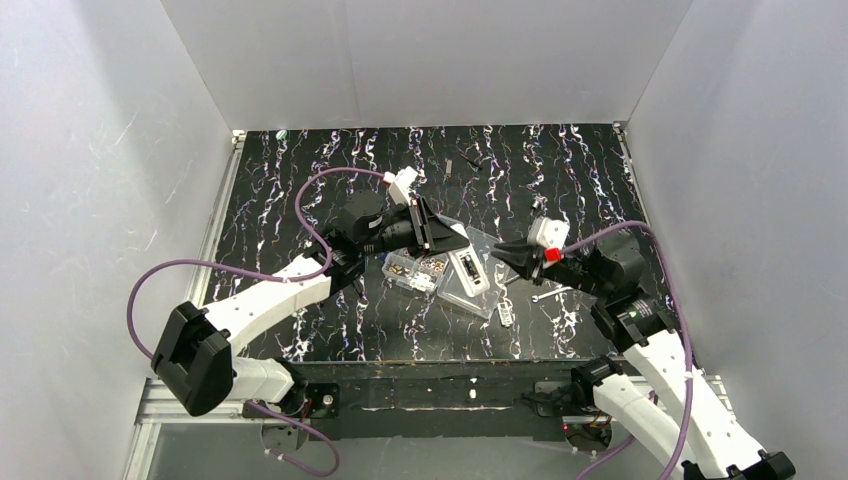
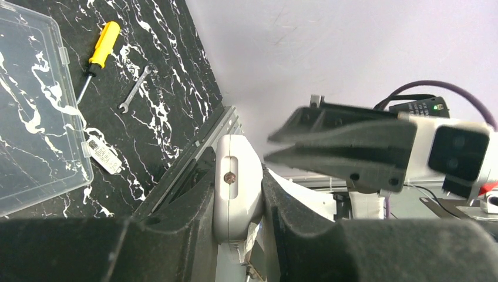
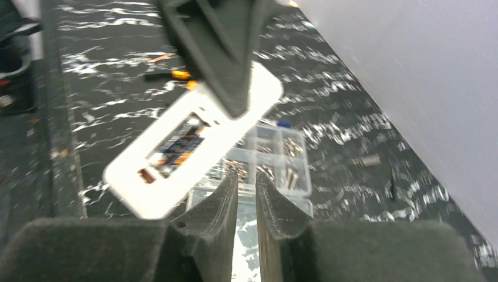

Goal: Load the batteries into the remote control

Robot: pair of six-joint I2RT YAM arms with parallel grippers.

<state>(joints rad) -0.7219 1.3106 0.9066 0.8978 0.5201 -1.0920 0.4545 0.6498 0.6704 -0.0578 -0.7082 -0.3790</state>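
My left gripper (image 1: 450, 240) is shut on the remote control (image 1: 468, 272), a slim white bar held above the clear organiser box (image 1: 415, 270). In the left wrist view the remote (image 2: 238, 188) stands edge-on, pinched between the two black fingers of that gripper (image 2: 238, 176). In the right wrist view the remote (image 3: 194, 141) hangs tilted from the left fingers (image 3: 217, 47). Its open compartment shows batteries (image 3: 176, 147) inside. My right gripper (image 1: 500, 250) points at the remote from the right. Its jaws (image 3: 246, 179) stand a narrow slit apart with nothing seen between them. It also shows in the left wrist view (image 2: 346, 147).
The organiser box (image 3: 276, 158) holds small metal parts, and its clear lid (image 2: 35, 117) lies open. A yellow-handled screwdriver (image 2: 100, 50), a small wrench (image 2: 135, 88) and a small white labelled piece (image 2: 104, 155) lie on the black marbled table beside the clear lid.
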